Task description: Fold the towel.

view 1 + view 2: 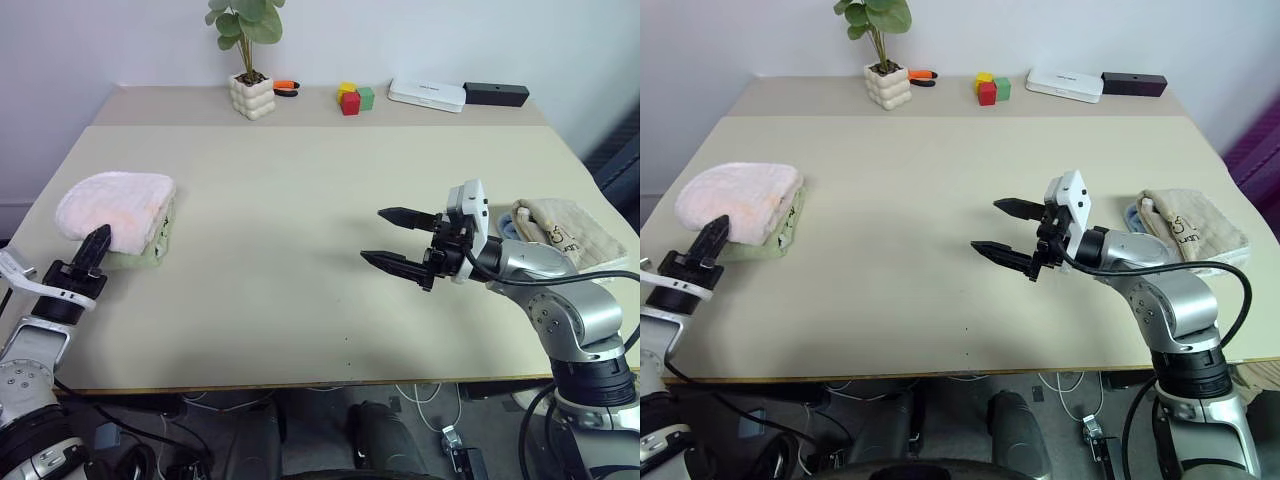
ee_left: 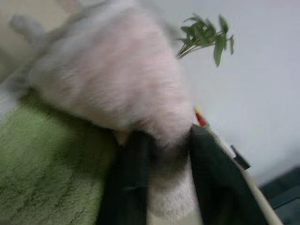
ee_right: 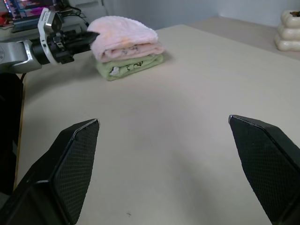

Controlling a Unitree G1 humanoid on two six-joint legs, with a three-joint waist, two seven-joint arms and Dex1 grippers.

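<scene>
Nearby, beige folded towel (image 1: 566, 232) lettering illegible, left fingers (image 2: 136, 187) parted around pink towel (image 1: 115, 205), right fingers (image 1: 398, 241) wide, empty

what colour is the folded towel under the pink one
Light green, lying beneath the pink towel; the right wrist view shows it best.

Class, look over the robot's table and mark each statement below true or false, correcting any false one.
1. The pink towel lies folded on top of a green towel. True.
2. The right gripper holds a beige towel. False: it is open and empty above bare table; the beige towel lies apart, near the table's right edge.
3. A potted plant stands at the table's far edge. True.
4. The left gripper hangs over the middle of the table. False: it is at the pink towel, by the left edge.
5. The coloured blocks sit on the pink towel. False: they are at the far edge.
</scene>
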